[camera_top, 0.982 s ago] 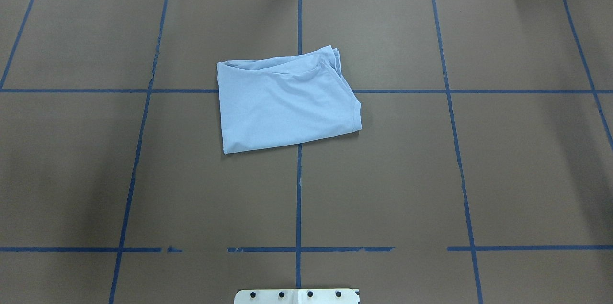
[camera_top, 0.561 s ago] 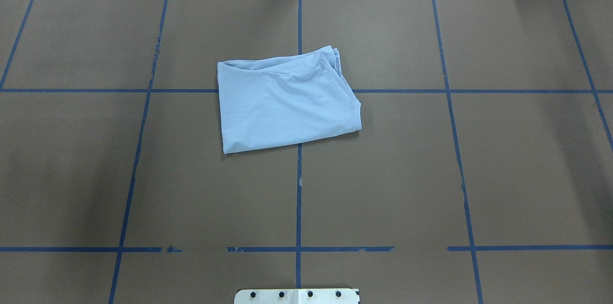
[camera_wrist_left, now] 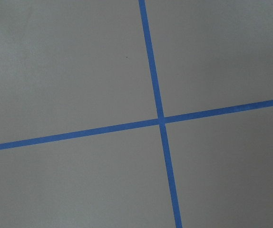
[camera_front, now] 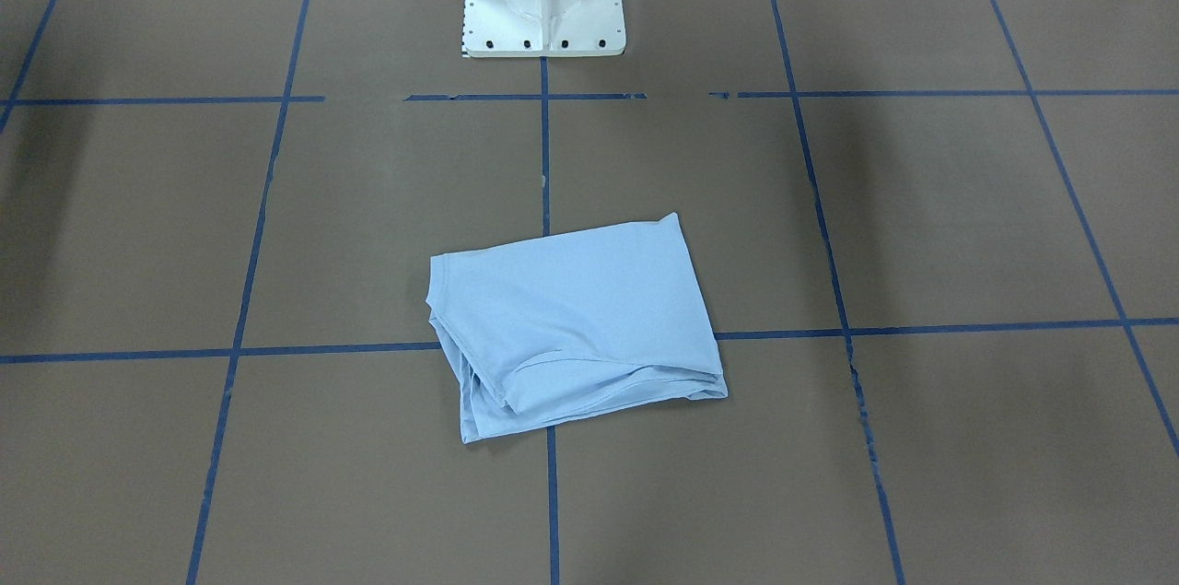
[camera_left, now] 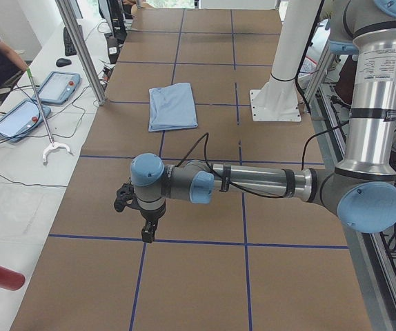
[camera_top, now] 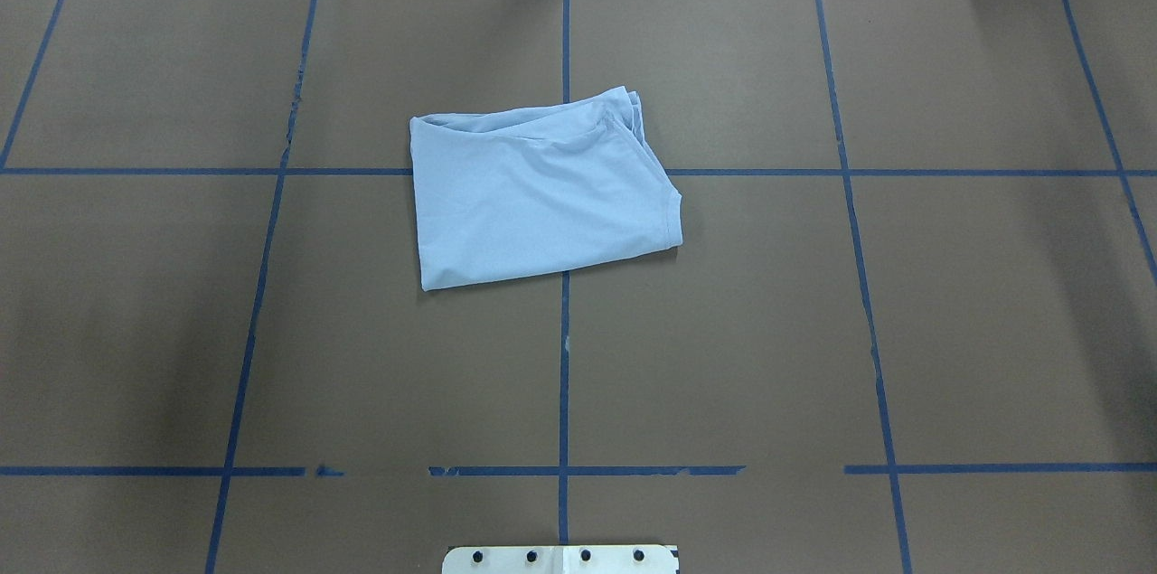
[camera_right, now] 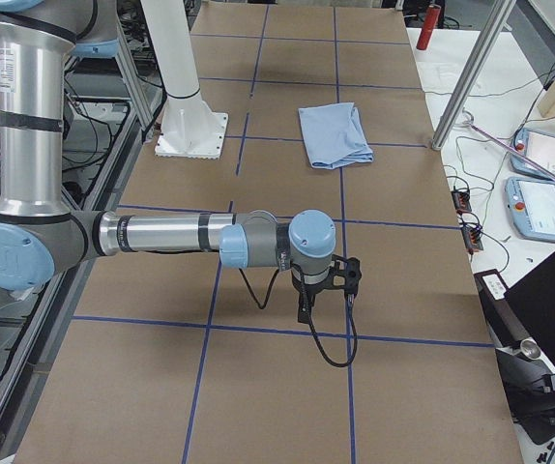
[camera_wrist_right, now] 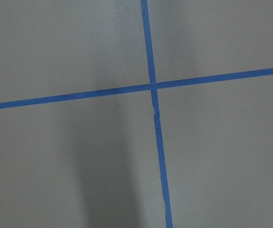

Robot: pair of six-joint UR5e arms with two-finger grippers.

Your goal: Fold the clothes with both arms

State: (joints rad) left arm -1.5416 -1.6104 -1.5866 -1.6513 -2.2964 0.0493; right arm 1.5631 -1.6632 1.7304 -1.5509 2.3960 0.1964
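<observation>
T-shirt (camera_top: 542,199) is lying folded into a compact rectangle mid-table, covering a crossing of the blue tape lines (camera_top: 563,357). Left gripper (camera_left: 145,236) is hanging, pointing down, over bare table (camera_top: 181,330), well apart from the cloth. Its jaws are showing only side-on, so cannot tell whether they are open or closed. Shirt's left edge is looking crisp, while the right end is showing hem and bunched layers at the far corner. Right gripper (camera_right: 304,314) is hanging likewise, well apart, jaw state also unreadable. Judging the fold as done, arms parking. Doing it well: keeping both grippers high and wide, never brushing cloth. If tidying, pinching that bunched corner through all layers, arms moving together.
</observation>
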